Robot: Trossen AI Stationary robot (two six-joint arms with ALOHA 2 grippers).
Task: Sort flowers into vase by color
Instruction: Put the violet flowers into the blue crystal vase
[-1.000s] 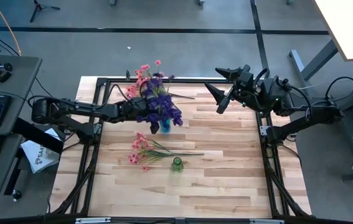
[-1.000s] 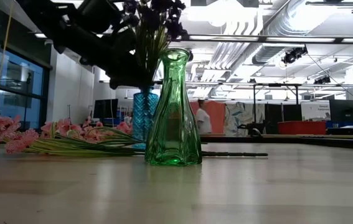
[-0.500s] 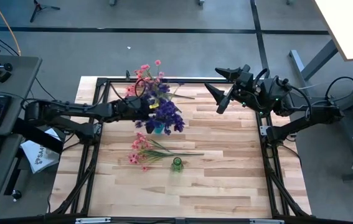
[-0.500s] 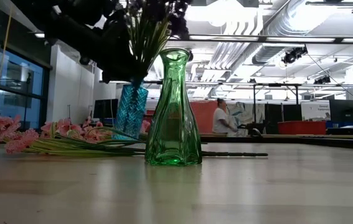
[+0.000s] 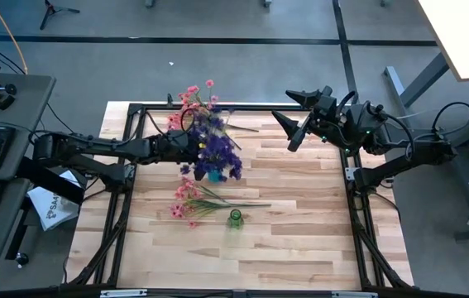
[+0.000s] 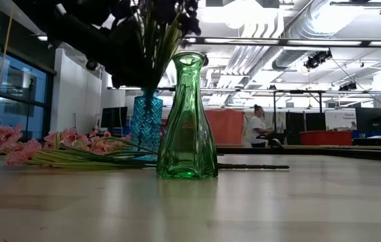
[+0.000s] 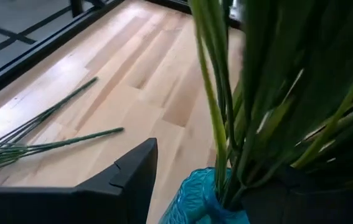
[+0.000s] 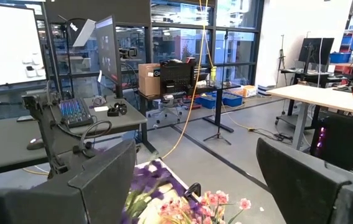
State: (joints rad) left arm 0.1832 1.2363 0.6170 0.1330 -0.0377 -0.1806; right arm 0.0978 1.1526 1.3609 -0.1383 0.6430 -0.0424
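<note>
- Reaching over the far-left part of the table point(image 5: 300, 248), left claw point(image 5: 191, 147) buried in the purple flowers point(image 5: 214, 147); one dark finger point(image 7: 126, 180) showing beside the stems in the left wrist view, the other partly covered, the claw part open.
- Standing upright just below that claw, blue vase point(image 6: 146, 124) with the purple bunch rising out of its mouth, green stems packed inside.
- Lying flat nearer the front, pink flowers point(image 5: 189, 200) in a loose bundle, blossoms toward the left edge, long stems point(image 6: 244, 166) running right behind the green vase point(image 5: 235, 218).
- Standing empty and upright at table centre, that green vase, apart from the blue one.
- Showing past the purple bunch by the far edge, more pink flowers point(image 5: 191, 98).
- Hovering high over the far-right corner, right claw point(image 5: 294, 117), fingers spread wide, holding nothing.
- Walking in the room beyond the table, a person point(image 6: 256, 126).
</note>
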